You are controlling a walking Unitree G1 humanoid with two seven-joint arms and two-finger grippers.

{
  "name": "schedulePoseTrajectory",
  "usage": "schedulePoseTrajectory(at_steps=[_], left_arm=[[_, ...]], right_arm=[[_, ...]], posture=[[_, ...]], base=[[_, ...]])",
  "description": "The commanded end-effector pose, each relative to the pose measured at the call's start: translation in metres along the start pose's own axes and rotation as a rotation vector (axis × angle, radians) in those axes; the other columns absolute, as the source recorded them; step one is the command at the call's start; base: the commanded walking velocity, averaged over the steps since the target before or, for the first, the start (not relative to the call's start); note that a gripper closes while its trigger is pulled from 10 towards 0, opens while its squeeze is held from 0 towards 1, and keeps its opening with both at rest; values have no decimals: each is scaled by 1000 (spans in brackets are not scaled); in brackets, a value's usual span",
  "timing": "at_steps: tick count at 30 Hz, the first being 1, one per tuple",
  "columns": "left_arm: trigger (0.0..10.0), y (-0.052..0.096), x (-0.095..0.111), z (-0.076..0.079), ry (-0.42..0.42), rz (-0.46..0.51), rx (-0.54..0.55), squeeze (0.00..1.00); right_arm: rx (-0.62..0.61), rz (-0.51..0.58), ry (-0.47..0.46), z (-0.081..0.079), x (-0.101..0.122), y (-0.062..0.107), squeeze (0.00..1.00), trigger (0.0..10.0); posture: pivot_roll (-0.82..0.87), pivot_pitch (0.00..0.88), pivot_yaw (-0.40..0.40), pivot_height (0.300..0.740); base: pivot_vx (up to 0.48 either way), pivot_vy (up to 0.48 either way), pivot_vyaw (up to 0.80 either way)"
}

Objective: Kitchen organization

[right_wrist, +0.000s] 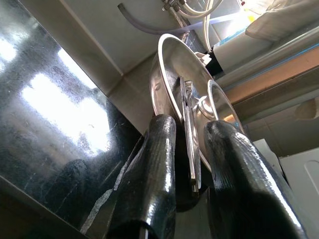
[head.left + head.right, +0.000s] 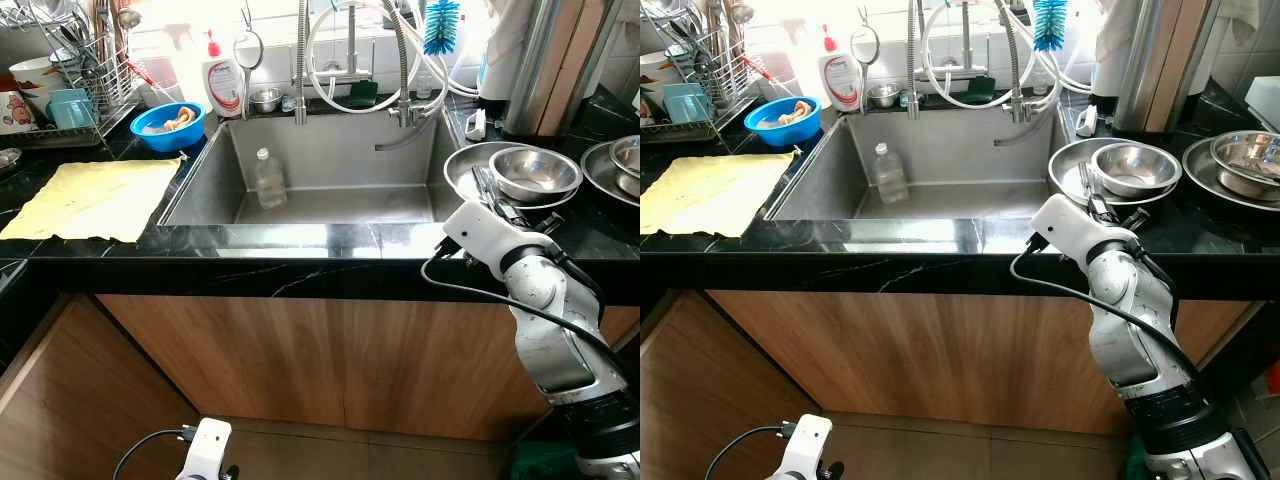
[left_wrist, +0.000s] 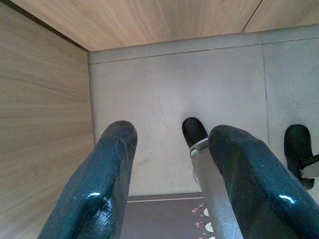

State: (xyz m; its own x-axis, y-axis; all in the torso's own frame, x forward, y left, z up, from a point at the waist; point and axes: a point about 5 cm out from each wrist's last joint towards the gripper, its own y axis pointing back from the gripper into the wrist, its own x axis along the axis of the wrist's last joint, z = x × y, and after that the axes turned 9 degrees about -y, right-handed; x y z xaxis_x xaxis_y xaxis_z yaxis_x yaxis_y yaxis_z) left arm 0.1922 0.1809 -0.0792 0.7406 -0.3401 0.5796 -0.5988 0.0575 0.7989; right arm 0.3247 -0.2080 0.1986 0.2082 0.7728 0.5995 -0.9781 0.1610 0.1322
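Kitchen cleanup at the sink point(image 2: 200, 195): the right gripper point(image 2: 497, 203) reaches onto the black counter point(image 2: 330, 270), fingers point(image 1: 154, 169) narrowly parted around a thin utensil in a steel pan point(image 2: 465, 168) holding a steel bowl point(image 2: 535, 172), apparently to lift it. A bottle point(image 2: 268, 178) stands in the basin. The left gripper point(image 3: 169, 174) hangs idle, open and empty.

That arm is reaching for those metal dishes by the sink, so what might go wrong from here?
The right gripper has its fingers either side of a thin utensil lying in the wide steel plate. It might slip out, or drag the plate along.

The steel bowl sits in that same plate, so a tug may tip it.

The plate lies beside the sink, and things could slide in towards the clear bottle.
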Motion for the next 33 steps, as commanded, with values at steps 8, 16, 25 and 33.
schedulePoseTrajectory(at_steps=[8, 16, 25, 33], left_arm=[[10000, 1, -5, -4, -11, -28, 0, 0], [10000, 1, -5, -4, -12, -29, 0, 0], [10000, 1, -5, -4, -16, -27, 0, 0], [10000, 1, -5, -4, -19, -26, -1, 0]], right_arm=[[20, 32, 0, -4, 8, -1, 0, 0], [25, 37, 1, -5, 9, -1, 0, 0], [-26, 92, 71, 2, 18, -2, 0, 0], [-68, 139, 131, 7, 25, -2, 0, 10000]], posture=[[-179, 0, 127, 740], [-178, 0, 127, 740], [-183, 0, 129, 740], [-190, 0, 132, 740]], base=[[0, 0, 0], [0, 0, 0], [0, 0, 0], [0, 0, 0]])
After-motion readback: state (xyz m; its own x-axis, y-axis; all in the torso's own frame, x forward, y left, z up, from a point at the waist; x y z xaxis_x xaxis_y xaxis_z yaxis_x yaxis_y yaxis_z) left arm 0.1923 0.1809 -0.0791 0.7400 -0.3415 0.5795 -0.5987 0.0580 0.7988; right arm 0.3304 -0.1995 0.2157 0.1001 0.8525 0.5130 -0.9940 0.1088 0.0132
